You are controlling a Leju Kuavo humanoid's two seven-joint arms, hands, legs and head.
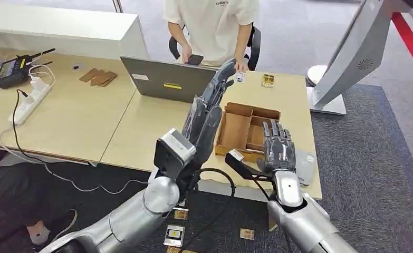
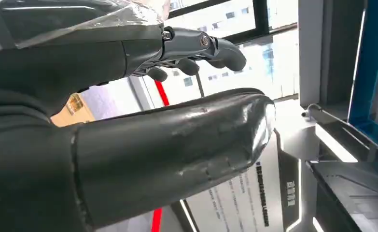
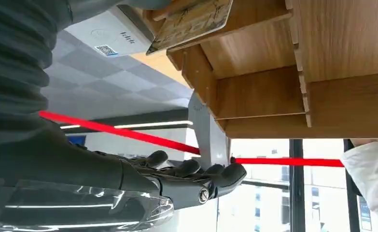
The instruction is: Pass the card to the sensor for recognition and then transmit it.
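My left hand [image 1: 207,108] reaches far across the table towards a person [image 1: 214,26], fingers stretched out flat. In the left wrist view the thumb [image 2: 177,150] and fingers [image 2: 201,46] stand apart with nothing between them. A small white card [image 1: 240,77] sits just past the fingertips, under the person's hand [image 1: 242,64]; I cannot tell who holds it. My right hand [image 1: 278,147] hovers open at the near right corner of the wooden tray [image 1: 236,132]. A card [image 3: 191,21] lies on the tray's rim. The grey sensor pad [image 1: 305,166] lies right of that hand.
An open laptop [image 1: 167,79] stands left of my left hand. Another card [image 1: 268,80] lies at the table's far edge. A grey kiosk [image 1: 352,58] stands to the right. Several cards [image 1: 174,234] lie on the carpet below. A power strip [image 1: 30,97] lies far left.
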